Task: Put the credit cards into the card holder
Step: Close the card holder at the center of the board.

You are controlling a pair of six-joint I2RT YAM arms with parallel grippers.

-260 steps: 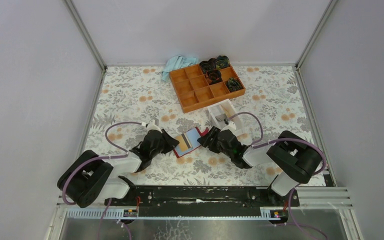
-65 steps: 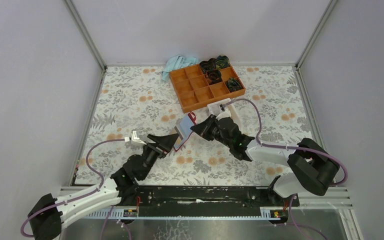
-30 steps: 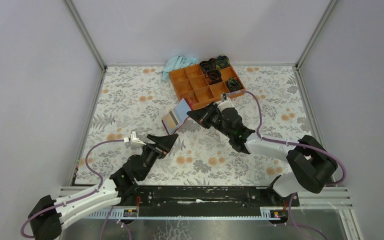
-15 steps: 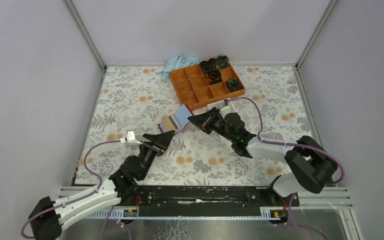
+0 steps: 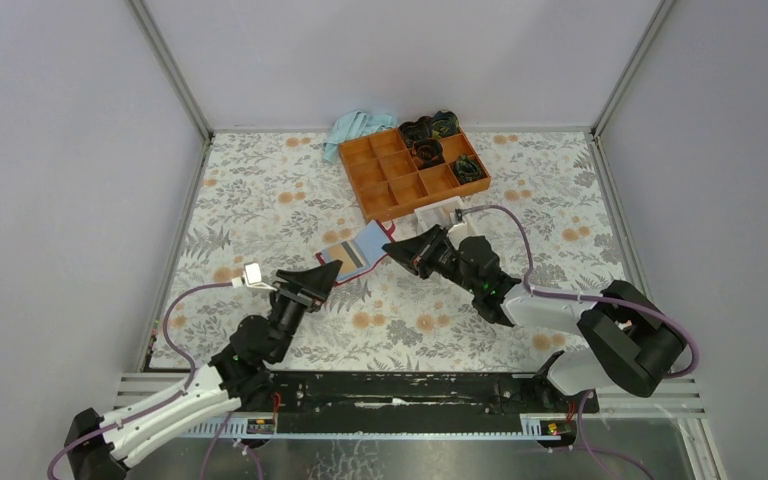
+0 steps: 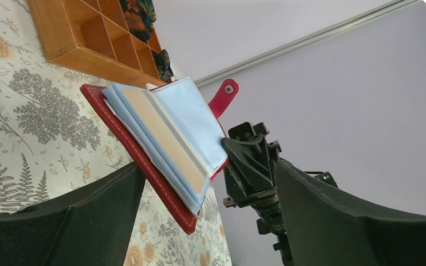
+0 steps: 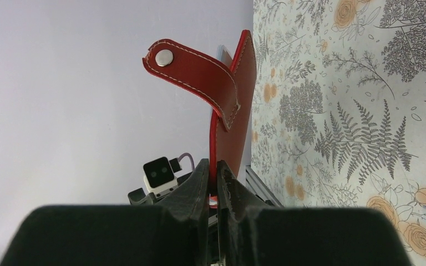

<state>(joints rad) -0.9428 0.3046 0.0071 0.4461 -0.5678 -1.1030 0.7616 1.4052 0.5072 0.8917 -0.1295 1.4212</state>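
Wallet (image 5: 358, 248) with cards (image 6: 169, 141) in its sleeves, near side of the tray (image 5: 353, 180), pinched by its cover in the almost closed right gripper (image 5: 392, 248); left gripper (image 5: 312, 277) wide open, empty, farther from tray.

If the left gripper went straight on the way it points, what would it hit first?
Most likely the card holder, held by the right gripper just ahead of the open left gripper; gap unclear.
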